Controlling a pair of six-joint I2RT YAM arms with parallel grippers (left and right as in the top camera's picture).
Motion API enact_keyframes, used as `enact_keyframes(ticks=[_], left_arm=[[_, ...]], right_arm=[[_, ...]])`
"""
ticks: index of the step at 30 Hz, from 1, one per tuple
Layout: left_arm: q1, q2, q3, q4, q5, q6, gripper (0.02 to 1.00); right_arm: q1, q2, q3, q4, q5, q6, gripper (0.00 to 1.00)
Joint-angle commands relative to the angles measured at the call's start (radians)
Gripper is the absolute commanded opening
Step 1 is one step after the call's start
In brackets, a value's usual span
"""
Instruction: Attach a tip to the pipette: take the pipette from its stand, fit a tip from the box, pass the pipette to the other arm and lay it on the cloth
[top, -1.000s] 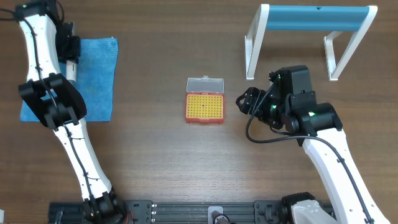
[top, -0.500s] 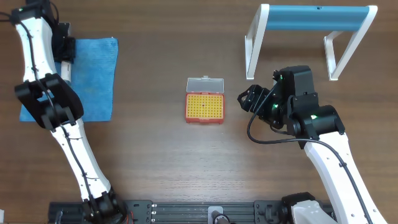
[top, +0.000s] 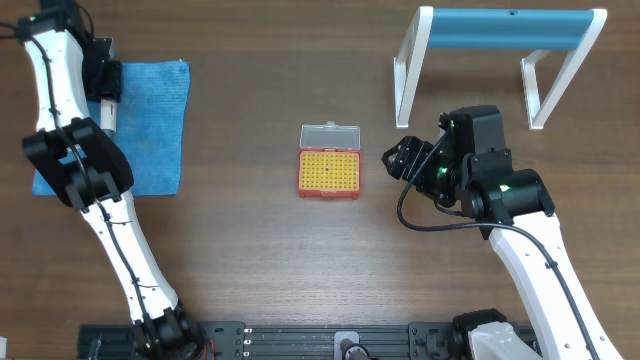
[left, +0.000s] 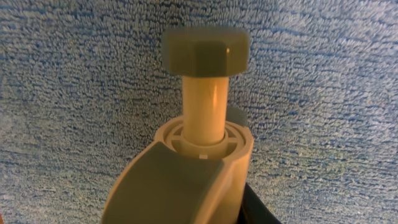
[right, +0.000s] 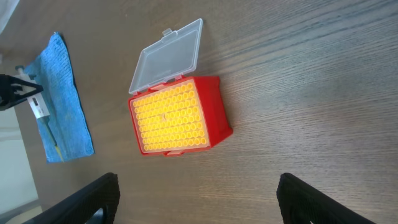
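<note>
One cream pipette (left: 203, 124) (grey-topped)

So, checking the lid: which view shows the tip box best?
The right wrist view: the tip box sits near, its clear lid folded back, yellow rack exposed. The top view gives it small, from above. The left wrist view faces the pipette over the cloth.

White arm links (top: 125, 250), black joints (top: 78, 165), looping black cable (top: 402, 212), green lights (top: 501, 183)
</note>
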Motion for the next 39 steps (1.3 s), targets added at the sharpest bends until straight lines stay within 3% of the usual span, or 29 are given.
enact_keyframes(ticks=[1, 14, 29, 30, 31, 34, 39], left_arm=[[-0.001, 0.013, -0.006, 0.004, 0.021, 0.009, 0.027], [0.000, 0.029, -0.006, 0.027, 0.072, -0.021, 0.027], [-0.002, 0.053, -0.006, 0.007, 0.071, -0.045, 0.034], [-0.002, 0.053, -0.006, 0.000, 0.071, -0.044, 0.290], [-0.002, 0.053, -0.006, -0.006, 0.071, -0.045, 0.908], [-0.002, 0.045, -0.005, -0.055, 0.063, -0.044, 0.915], [-0.002, 0.009, 0.033, -0.178, -0.051, -0.044, 0.915]], right_arm=[[0.002, -0.013, 0.007, 0.005, 0.021, 0.011, 0.825], [0.001, -0.013, 0.007, 0.057, 0.046, 0.010, 0.825], [0.001, -0.013, 0.007, 0.061, 0.045, 0.011, 0.827], [0.001, -0.013, 0.007, 0.061, 0.045, 0.012, 0.825], [0.001, -0.013, 0.007, 0.061, 0.045, 0.016, 0.825], [0.001, -0.013, 0.007, 0.061, 0.045, 0.019, 0.827], [0.001, -0.013, 0.007, 0.066, 0.046, 0.022, 0.825]])
